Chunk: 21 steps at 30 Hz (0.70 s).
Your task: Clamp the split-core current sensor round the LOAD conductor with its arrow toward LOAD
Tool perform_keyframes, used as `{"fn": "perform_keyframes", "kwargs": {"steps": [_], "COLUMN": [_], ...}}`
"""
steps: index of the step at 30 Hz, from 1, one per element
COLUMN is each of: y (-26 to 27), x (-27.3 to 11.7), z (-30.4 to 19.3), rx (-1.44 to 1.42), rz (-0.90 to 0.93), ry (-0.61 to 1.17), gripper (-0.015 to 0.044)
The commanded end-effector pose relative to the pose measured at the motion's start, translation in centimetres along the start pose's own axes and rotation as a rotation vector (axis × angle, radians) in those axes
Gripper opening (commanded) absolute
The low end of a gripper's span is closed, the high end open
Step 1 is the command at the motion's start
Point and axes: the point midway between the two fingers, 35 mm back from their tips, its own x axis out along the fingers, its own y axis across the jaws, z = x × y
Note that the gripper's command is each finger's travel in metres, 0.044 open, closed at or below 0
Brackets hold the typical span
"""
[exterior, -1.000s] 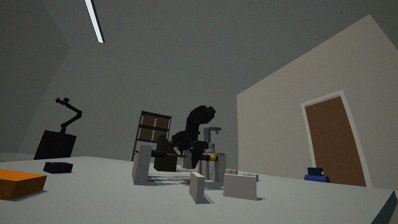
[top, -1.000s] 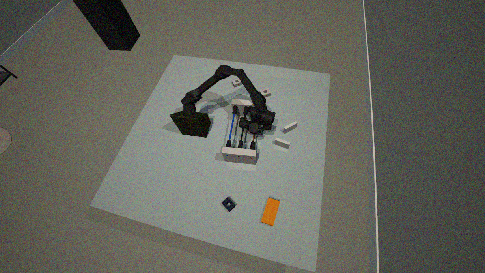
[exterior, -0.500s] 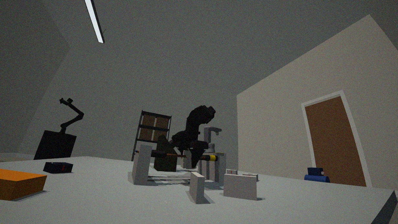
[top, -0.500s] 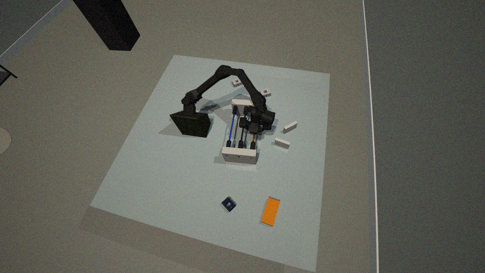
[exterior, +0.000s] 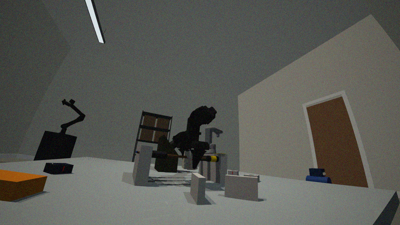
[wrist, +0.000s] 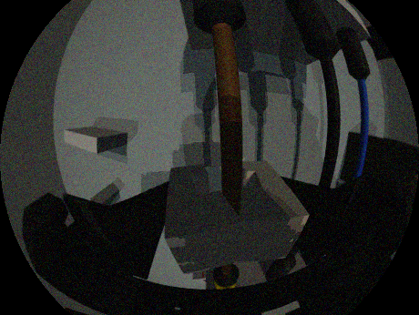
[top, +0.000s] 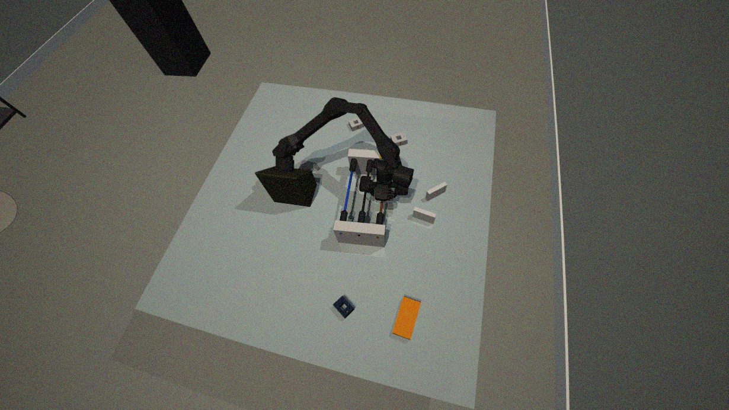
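Note:
The grey current sensor [wrist: 200, 228] sits between my fingers at the brown conductor [top: 381, 206] [exterior: 174, 156] [wrist: 228, 68], which runs into its opening in the wrist view. My gripper [top: 384, 197] [exterior: 190, 160] [wrist: 220, 184] is open around the sensor, with its fingers far apart on either side. A yellow band [exterior: 214, 158] marks the conductor's far end. The LOAD lettering and the sensor's arrow cannot be read. Whether the sensor is latched cannot be told. In the top and exterior views the arm and fingers mostly hide the sensor.
A black conductor [top: 363, 204] [wrist: 332, 105] and a blue one [top: 348, 194] [wrist: 362, 118] run alongside, between two pale end blocks [top: 360, 234] [exterior: 142, 167]. Two upright pale plates [top: 424, 215] [exterior: 241, 187] stand nearby. An orange block [top: 406, 317] [exterior: 19, 181] and a navy block [exterior: 57, 168] lie farther off.

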Motion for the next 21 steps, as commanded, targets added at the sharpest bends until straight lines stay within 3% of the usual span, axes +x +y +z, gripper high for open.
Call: {"fn": "perform_keyframes", "kwargs": {"steps": [1, 21], "y": [0.0, -0.02], "x": [-0.02, -0.95], "z": [-0.01, 0.02], "rx": [0.0, 0.007], "rz": [0.0, 0.015], "ry": [0.0, 0.003], "gripper": [0.0, 0.0]}}
